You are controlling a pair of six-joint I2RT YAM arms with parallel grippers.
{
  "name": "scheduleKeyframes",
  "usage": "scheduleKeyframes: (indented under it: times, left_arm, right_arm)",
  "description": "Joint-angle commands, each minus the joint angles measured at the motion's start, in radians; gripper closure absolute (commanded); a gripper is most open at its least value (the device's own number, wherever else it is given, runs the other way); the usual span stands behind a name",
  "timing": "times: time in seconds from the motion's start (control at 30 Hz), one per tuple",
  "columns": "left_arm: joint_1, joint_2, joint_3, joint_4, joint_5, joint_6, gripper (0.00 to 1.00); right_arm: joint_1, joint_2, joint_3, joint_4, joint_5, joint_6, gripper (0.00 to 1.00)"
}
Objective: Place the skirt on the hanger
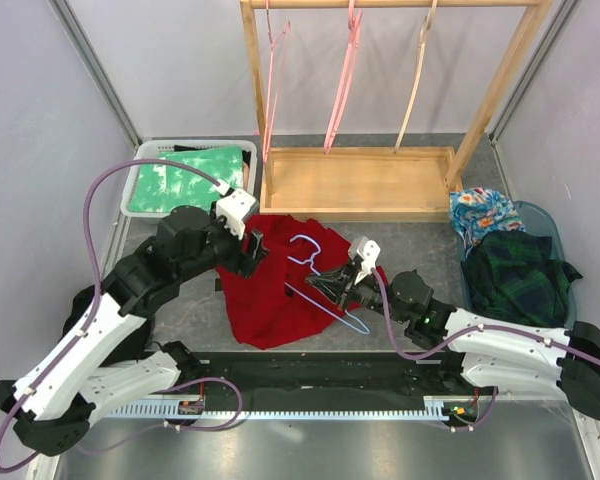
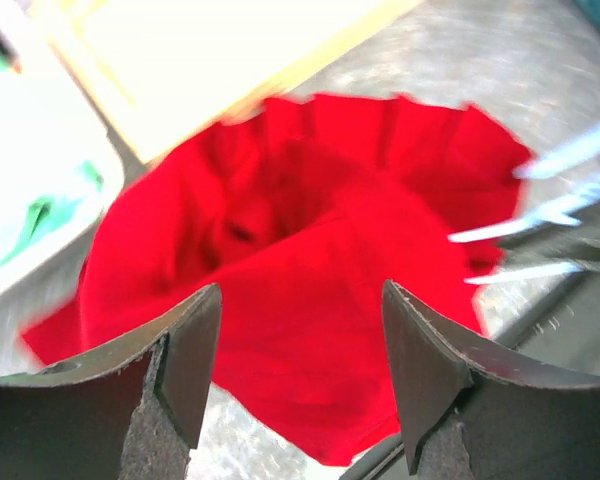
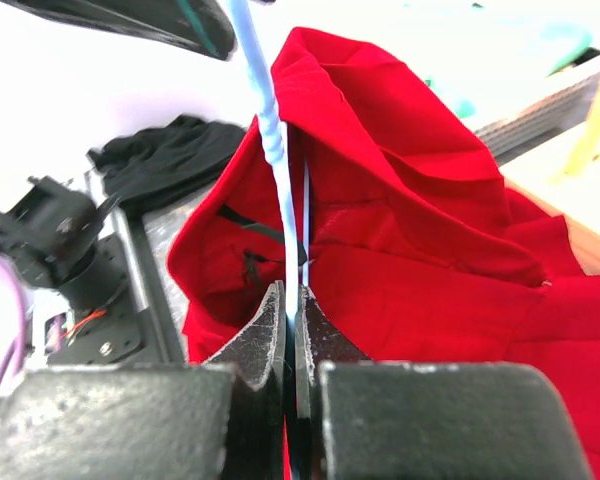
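Two claws inspected: my right claw (image 3: pixel 292 320) is clamped shut on the light-blue wire hanger (image 3: pixel 261 100); my left claw (image 2: pixel 300 290) gapes wide, empty, above the red skirt (image 1: pixel 275 285), mid-counter (image 1: pixel 420 250). Skirt on one end of hanger; other end outstanding.

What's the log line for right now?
left jaws: open over red skirt | right jaws: shut on blue hanger | skirt: on table

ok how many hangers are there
4: two pink hangers and a tan hanger hung on the wooden rack, a pale blue hanger on the red skirt, in the right gripper.
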Motion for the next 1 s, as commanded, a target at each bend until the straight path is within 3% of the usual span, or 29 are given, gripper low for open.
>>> scheduleKeyframes:
  times: [0.0, 0.07, 0.2, 0.57, 0.77, 0.87, 0.97]
  left_arm:
    - [-0.002, -0.062, 0.067, 0.006, 0.35, 0.223, 0.26]
    - [-0.002, -0.076, 0.074, -0.01, 0.478, 0.25, 0.22]
    - [-0.002, -0.039, 0.101, -0.102, 0.585, 0.273, 0.18]
    - [-0.002, 0.065, 0.069, -0.159, 0.43, 0.258, 0.21]
    - [-0.002, 0.111, 0.045, -0.159, 0.441, 0.248, 0.24]
    - [-0.002, 0.139, 0.041, -0.157, 0.433, 0.242, 0.33]
    - [-0.002, 0.163, 0.043, -0.155, 0.441, 0.233, 0.56]
  right_arm:
    - [0.004, -0.057, 0.089, -0.021, -0.112, 0.0, 1.0]
    - [0.006, -0.067, 0.102, -0.051, -0.124, 0.0, 1.0]
    - [0.006, -0.082, 0.125, -0.098, -0.159, 0.003, 1.0]
    - [0.004, -0.148, 0.146, -0.172, -0.224, 0.008, 1.0]
    - [0.004, -0.148, 0.157, -0.186, -0.241, 0.009, 1.0]
    - [0.004, -0.145, 0.163, -0.189, -0.253, 0.009, 1.0]
    - [0.004, -0.145, 0.166, -0.189, -0.251, 0.008, 1.0]
